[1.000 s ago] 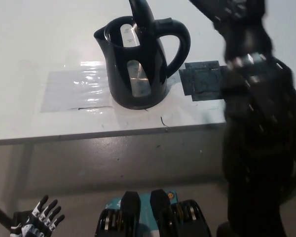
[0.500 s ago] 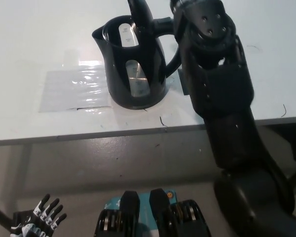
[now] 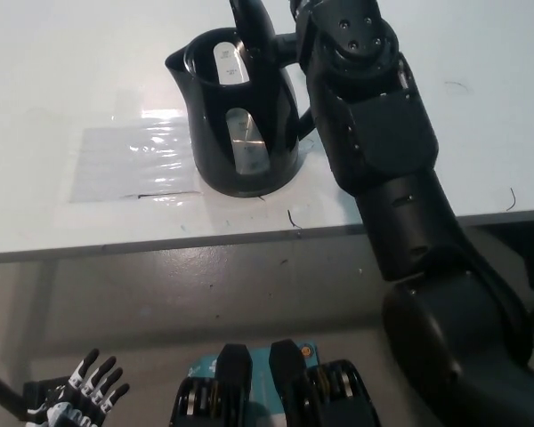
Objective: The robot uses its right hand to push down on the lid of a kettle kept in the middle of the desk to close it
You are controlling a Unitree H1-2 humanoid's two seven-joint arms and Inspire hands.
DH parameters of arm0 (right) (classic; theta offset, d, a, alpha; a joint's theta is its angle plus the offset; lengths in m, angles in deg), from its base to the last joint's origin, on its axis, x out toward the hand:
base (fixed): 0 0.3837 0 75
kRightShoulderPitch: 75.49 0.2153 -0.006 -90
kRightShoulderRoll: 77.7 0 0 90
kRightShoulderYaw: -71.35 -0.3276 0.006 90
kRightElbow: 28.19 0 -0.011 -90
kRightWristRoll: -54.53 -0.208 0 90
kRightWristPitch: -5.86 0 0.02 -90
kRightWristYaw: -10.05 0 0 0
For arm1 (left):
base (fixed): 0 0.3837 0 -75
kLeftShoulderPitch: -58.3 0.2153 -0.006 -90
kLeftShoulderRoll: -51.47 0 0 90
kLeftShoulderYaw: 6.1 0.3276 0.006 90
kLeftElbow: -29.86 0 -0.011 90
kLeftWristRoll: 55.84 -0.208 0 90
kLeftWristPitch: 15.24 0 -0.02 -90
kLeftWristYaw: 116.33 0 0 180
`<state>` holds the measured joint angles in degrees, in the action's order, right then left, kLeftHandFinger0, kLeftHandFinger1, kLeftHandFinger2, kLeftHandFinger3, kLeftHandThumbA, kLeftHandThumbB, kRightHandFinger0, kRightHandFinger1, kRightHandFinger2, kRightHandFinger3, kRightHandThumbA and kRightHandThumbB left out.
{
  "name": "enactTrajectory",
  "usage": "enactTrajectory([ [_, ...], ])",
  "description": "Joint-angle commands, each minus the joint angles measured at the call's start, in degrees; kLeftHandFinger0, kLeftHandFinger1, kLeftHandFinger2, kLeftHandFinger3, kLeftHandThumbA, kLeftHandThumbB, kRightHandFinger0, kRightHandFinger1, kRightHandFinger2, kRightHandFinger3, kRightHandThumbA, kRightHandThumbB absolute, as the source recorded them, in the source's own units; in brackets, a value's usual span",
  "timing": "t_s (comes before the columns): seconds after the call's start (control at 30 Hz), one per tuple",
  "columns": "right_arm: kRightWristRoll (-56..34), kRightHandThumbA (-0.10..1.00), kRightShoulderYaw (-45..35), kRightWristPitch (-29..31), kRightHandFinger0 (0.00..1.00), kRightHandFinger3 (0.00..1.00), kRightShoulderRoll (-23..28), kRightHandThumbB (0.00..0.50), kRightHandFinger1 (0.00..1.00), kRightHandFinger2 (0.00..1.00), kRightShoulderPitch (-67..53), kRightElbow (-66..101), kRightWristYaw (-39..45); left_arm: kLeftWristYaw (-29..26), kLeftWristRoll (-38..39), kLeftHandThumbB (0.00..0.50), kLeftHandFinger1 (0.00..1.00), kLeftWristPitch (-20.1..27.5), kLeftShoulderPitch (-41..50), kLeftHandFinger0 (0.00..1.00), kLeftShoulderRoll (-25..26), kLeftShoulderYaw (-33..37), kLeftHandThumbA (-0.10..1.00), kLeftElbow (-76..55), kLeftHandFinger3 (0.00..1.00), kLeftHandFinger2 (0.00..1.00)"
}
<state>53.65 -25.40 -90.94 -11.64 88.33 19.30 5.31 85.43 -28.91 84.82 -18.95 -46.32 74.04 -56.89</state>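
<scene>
A black kettle (image 3: 245, 116) stands in the middle of the white desk (image 3: 62, 62). Its lid (image 3: 252, 25) is up, tilted back at the picture's top edge, so the inside of the body shows. My black right arm (image 3: 374, 124) comes up from the bottom right and lies across the kettle's handle, hiding most of it. The arm runs out of the picture at the top, right of the lid, so the right hand itself is not seen. My white left hand (image 3: 87, 394) rests low at the bottom left, below the desk, fingers apart and holding nothing.
A shiny clear patch (image 3: 129, 160) is stuck to the desk left of the kettle. The desk's front edge (image 3: 160, 242) runs across the middle of the picture, with grey floor below it.
The right arm has swung left from the desk's right side to lie against the kettle's handle, now covering the dark patch there. The lid stays up. The left hand has barely moved.
</scene>
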Motion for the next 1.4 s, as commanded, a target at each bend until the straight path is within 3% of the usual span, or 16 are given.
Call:
enactTrajectory([
  [0.0, -2.82, 0.46, -1.3, 6.84, 1.0, 1.0, -0.43, 0.174, 1.0, 1.0, 4.88, -3.15, -1.05, 1.35, 1.05, 0.5, 1.0, 2.08, 0.65, 1.0, 0.34, 0.06, 1.0, -1.62, 1.0, 1.0],
  [0.2, -4.26, 0.46, -2.65, 8.16, 1.0, 1.0, -1.12, 0.165, 1.0, 1.0, 3.83, -5.22, -1.46, 2.28, 0.84, 0.5, 1.0, 2.48, 0.0, 1.0, 0.39, 0.82, 1.0, -0.97, 1.0, 1.0],
  [0.4, -5.53, 0.46, -3.58, 13.89, 1.0, 1.0, -3.29, 0.168, 1.0, 1.0, 4.81, -14.31, -2.23, 2.12, 0.87, 0.5, 1.0, 2.45, 0.3, 1.0, -0.35, 1.43, 1.0, -1.28, 1.0, 1.0],
  [0.5, -7.19, 0.42, -5.0, 15.91, 1.0, 1.0, -4.42, 0.187, 1.0, 1.0, 5.04, -18.96, -2.33, 1.97, 0.75, 0.5, 1.0, 2.54, 0.19, 1.0, -0.58, 1.53, 1.0, -1.05, 1.0, 1.0],
  [0.73, -8.52, 0.36, -6.19, 21.08, 1.0, 1.0, -6.36, 0.165, 1.0, 1.0, 5.77, -27.49, -2.01, 1.89, 0.37, 0.5, 1.0, 2.34, -0.29, 1.0, -0.68, 2.43, 1.0, -1.09, 1.0, 1.0],
  [0.8, -8.55, 0.38, -6.13, 21.13, 1.0, 1.0, -6.59, 0.184, 1.0, 1.0, 6.03, -29.43, -2.2, 1.83, 0.08, 0.5, 1.0, 2.4, -0.2, 1.0, -0.73, 2.83, 1.0, -1.64, 1.0, 1.0],
  [1.13, -9.91, 0.35, -7.4, 23.68, 1.0, 1.0, -8.31, 0.172, 1.0, 1.0, 2.48, -35.14, -1.56, 1.79, -0.38, 0.5, 1.0, 2.28, -0.63, 1.0, -0.28, 3.7, 1.0, -2.8, 1.0, 1.0],
  [1.37, -6.34, 0.38, -3.81, 22.14, 1.0, 1.0, -7.95, 0.21, 1.0, 1.0, 1.74, -36.91, -4.17, 2.34, -0.08, 0.5, 1.0, 2.41, -1.12, 1.0, 0.29, 3.78, 1.0, -2.89, 1.0, 1.0],
])
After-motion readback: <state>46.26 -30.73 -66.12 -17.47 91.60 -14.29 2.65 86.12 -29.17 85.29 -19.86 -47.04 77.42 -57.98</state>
